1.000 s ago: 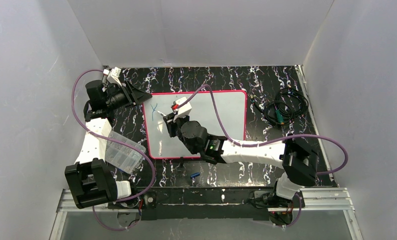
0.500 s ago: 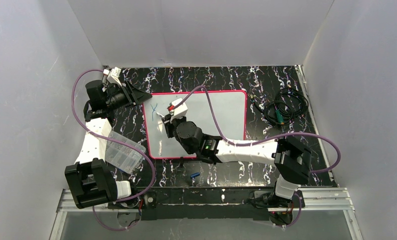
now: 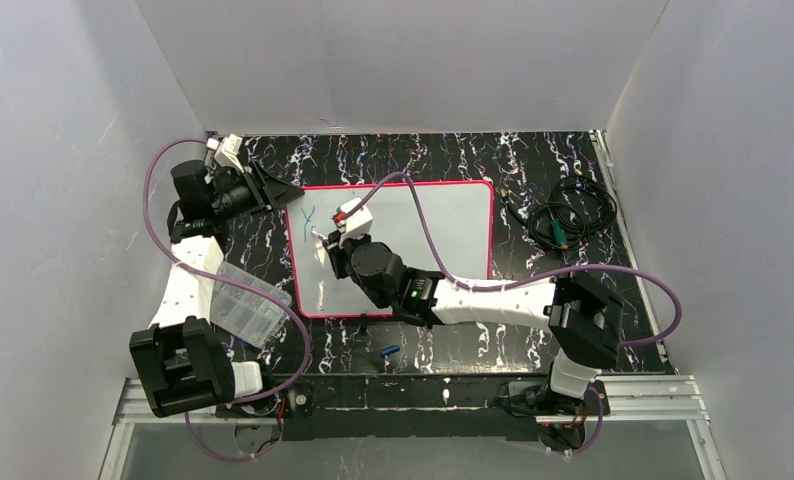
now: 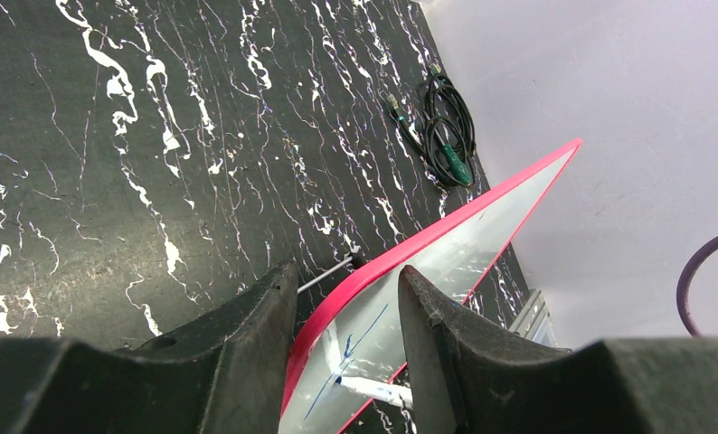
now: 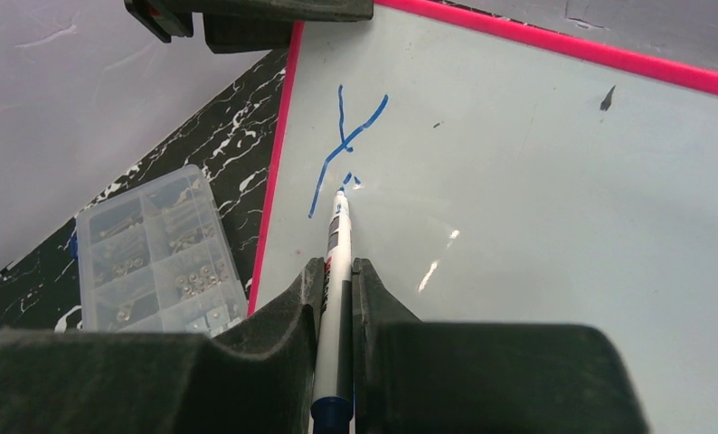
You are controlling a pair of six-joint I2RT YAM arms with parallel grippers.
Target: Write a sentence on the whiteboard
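Right gripper (image 5: pixel 339 268) tight around a marker (image 5: pixel 340 231), tip on the whiteboard (image 5: pixel 536 181) beside blue strokes (image 5: pixel 348 136).

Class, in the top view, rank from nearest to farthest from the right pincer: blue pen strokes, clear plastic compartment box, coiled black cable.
1. Blue pen strokes, on the pink-framed whiteboard beside the right pincer.
2. Clear plastic compartment box, to its left.
3. Coiled black cable, far right.

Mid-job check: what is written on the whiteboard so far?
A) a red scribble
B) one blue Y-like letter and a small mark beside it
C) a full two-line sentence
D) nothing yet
B: on the whiteboard only a blue Y-shaped stroke shows, with the marker tip at a small mark beside it.
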